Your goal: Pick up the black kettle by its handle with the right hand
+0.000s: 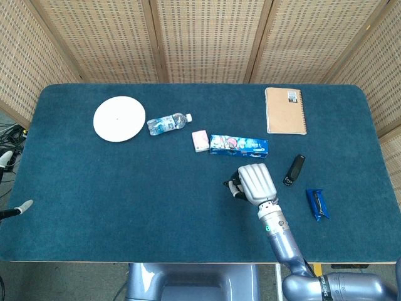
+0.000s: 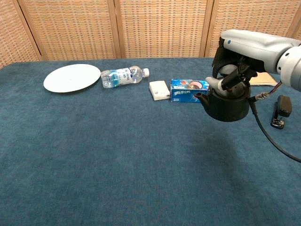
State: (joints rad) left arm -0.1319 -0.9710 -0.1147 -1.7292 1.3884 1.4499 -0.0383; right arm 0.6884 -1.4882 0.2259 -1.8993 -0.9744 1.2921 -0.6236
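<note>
The black kettle (image 2: 227, 106) hangs in the air above the blue table, its spout pointing left. My right hand (image 2: 233, 74) grips the handle from above, fingers curled around it. In the head view the right hand (image 1: 255, 184) covers nearly all of the kettle; only a dark sliver of the kettle (image 1: 231, 187) shows at the hand's left edge. My left hand is at the far left edge of the head view.
A blue snack box (image 2: 189, 91) lies just behind the kettle, with a pink-white eraser (image 2: 159, 90), a lying water bottle (image 2: 122, 76) and a white plate (image 2: 72, 77) further left. A black stapler-like object (image 2: 282, 112), a blue packet (image 1: 317, 203) and a notebook (image 1: 286, 110) lie to the right.
</note>
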